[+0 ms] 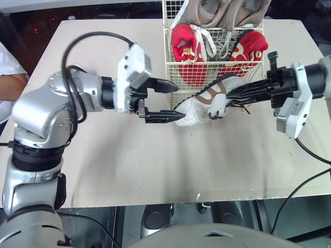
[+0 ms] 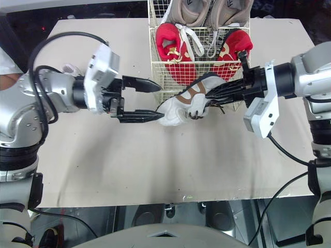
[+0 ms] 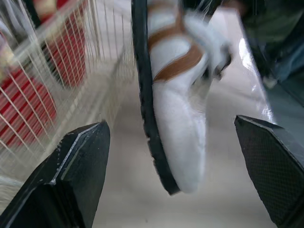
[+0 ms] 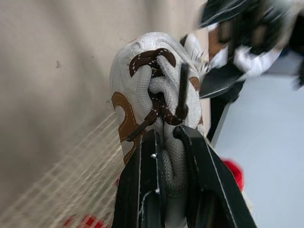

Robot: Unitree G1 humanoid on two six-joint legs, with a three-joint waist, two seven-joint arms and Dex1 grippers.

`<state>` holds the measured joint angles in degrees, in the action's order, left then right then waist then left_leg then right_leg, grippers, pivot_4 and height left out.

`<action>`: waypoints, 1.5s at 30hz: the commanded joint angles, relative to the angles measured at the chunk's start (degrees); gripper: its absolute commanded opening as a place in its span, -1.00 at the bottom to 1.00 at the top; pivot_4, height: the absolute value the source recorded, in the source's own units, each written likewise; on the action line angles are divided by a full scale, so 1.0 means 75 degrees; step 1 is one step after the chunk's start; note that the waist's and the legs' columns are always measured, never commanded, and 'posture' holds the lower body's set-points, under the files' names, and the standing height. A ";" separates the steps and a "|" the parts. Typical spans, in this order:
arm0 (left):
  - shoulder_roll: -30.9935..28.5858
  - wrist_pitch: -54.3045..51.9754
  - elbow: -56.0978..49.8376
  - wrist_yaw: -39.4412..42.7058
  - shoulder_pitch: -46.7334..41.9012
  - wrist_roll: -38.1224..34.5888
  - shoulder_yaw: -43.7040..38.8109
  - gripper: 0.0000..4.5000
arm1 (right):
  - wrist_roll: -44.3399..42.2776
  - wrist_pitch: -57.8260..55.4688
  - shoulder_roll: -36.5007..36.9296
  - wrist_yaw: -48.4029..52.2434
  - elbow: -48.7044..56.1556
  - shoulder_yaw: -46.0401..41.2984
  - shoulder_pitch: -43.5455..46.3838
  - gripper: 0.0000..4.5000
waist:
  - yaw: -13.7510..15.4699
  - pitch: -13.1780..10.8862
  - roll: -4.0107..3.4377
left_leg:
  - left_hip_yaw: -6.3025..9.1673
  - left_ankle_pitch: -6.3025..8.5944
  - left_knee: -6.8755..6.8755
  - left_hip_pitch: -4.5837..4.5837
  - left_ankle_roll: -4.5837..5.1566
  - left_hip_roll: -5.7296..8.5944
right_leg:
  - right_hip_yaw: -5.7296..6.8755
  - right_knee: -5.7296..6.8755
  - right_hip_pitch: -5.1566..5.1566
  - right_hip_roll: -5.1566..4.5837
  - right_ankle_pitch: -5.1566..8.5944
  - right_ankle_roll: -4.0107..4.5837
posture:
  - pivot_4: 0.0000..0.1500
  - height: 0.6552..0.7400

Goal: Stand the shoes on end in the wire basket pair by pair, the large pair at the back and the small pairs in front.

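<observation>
A white shoe with brown trim [image 1: 202, 103] hangs just above the table in front of the wire basket [image 1: 173, 77]. My right gripper [image 1: 231, 95] is shut on its laced top, as the right wrist view shows [image 4: 168, 142]. My left gripper [image 1: 172, 102] is open, with one finger on each side of the shoe's toe and no contact visible; the left wrist view shows the sole and toe [image 3: 175, 118] between the fingers [image 3: 78, 166]. In the basket, two red shoes [image 1: 187, 51] stand on end in front of two large grey shoes [image 1: 207, 10].
The beige tabletop [image 1: 155, 160] stretches wide in front of and to the left of the basket. A person's white sleeve [image 1: 8, 67] shows at the left edge. The basket stands at the table's far edge, right of centre.
</observation>
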<state>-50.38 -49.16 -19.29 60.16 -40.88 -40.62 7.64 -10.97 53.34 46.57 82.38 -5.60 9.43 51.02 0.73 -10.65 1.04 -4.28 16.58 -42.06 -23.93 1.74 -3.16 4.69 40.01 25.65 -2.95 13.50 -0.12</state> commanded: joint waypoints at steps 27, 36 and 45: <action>0.1719 -0.0166 -0.0336 -0.0775 0.0609 -0.0443 -0.0850 -0.74 | -0.7117 -1.1120 0.1191 -0.6043 0.4612 -0.2090 -0.4129 1.00 | -0.0011 0.0002 0.0003 | 0.0008 0.0000 -0.0016 -0.0002 0.0001 -0.0006 | 0.0003 0.0016 -0.0005 -0.0044 -0.0002 0.0004 | 1.00 -0.27; 0.1904 0.0005 -0.0272 -0.0911 0.0687 -0.0323 -0.0815 -0.74 | -1.0364 -1.1922 -0.0354 -0.9583 0.5234 -0.2445 -0.4195 0.63 | 0.0015 0.0006 0.0012 | 0.0008 0.0002 -0.0011 -0.0001 0.0004 0.0000 | 0.0000 0.0016 -0.0004 -0.0007 0.0000 0.0000 | 1.00 -0.27; 0.1907 0.0249 -0.0029 -0.0984 0.0700 -0.0108 -0.0879 -0.74 | -1.0334 -1.2221 -0.0277 -0.9251 0.5327 -0.2698 -0.4354 -0.95 | 0.0023 0.0006 0.0012 | 0.0011 0.0009 -0.0003 -0.0013 0.0015 0.0002 | 0.0004 -0.0010 -0.0004 -0.0003 -0.0001 -0.0002 | 1.00 -0.27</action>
<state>-36.07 -48.38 -18.90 52.21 -35.64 -41.71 1.19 -88.77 -39.04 43.82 11.77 33.19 -7.21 18.09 0.91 -10.60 1.13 -4.19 16.65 -42.09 -24.03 1.86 -3.14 4.72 39.94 25.62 -2.97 13.50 -0.14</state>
